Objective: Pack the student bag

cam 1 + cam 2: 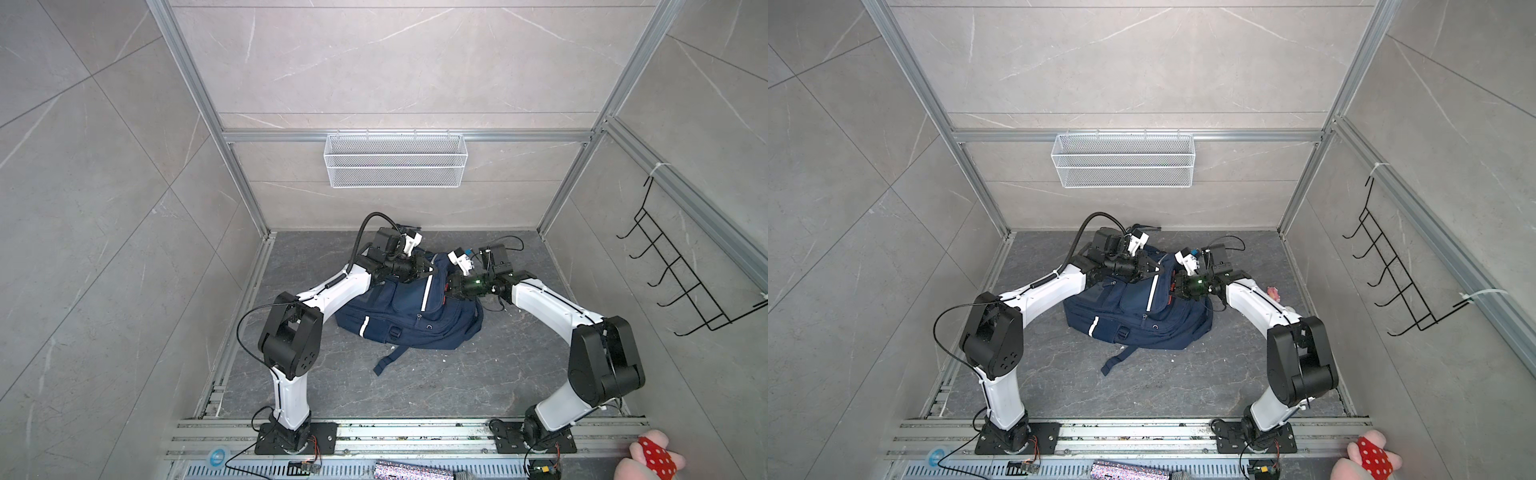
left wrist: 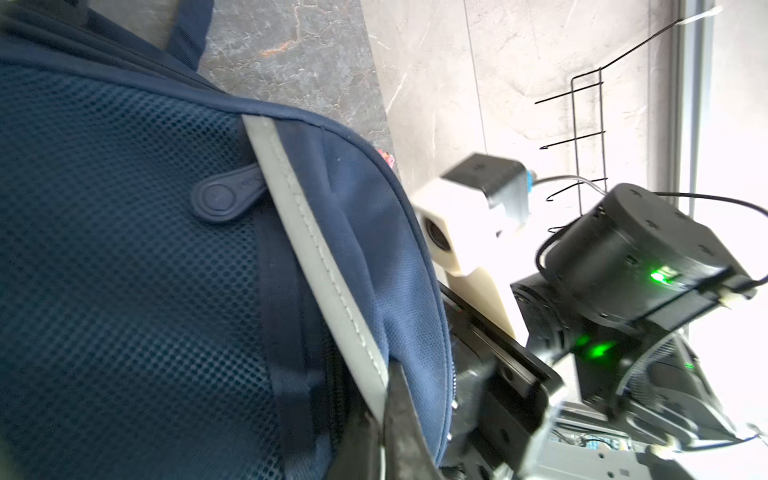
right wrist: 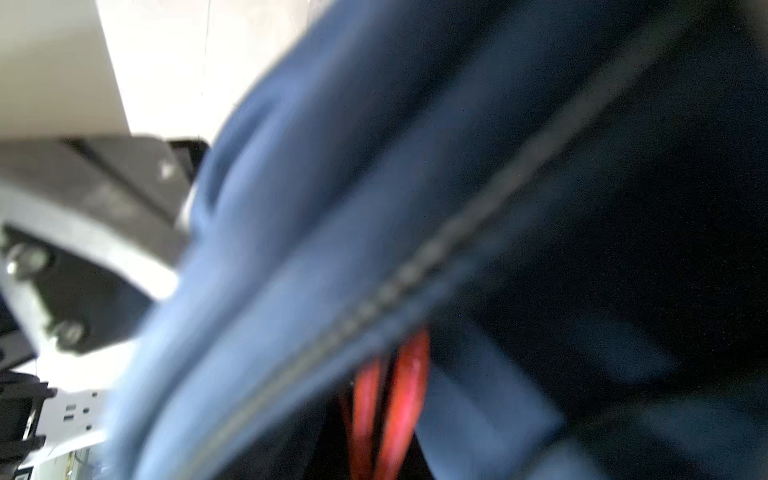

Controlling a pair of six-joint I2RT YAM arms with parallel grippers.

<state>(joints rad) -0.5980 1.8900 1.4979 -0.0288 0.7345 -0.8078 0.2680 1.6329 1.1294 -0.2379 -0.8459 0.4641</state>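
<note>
The bag (image 1: 407,316) (image 1: 1133,307) lies flat on the worktop (image 1: 457,382), in its rear half and about midway between the side walls. A strip of bare stone runs along each side frame. One strap (image 1: 390,357) trails from the bag toward the front rail (image 1: 415,432). Past the strap's end the worktop lies open between the two arm bases. Behind the bag only a narrow band is left before the back wall.

The left hand (image 1: 430,270) (image 1: 1156,268) is closed to a point on the bag's raised top edge. In its wrist view a dark finger (image 2: 395,415) presses the fabric beside a grey stripe. The right hand (image 1: 449,291) (image 1: 1173,291) meets the same top edge from the other side. Its fingers (image 3: 409,374) are nearly together, with the zip edge lying over them in a blurred view.

The bag's inside is hidden in every view. A wire basket (image 1: 395,166) hangs on the back wall, and the tiles show through its mesh. A black rack (image 1: 681,282) hangs on the right wall. A pink toy (image 1: 648,457) sits outside the front rail.
</note>
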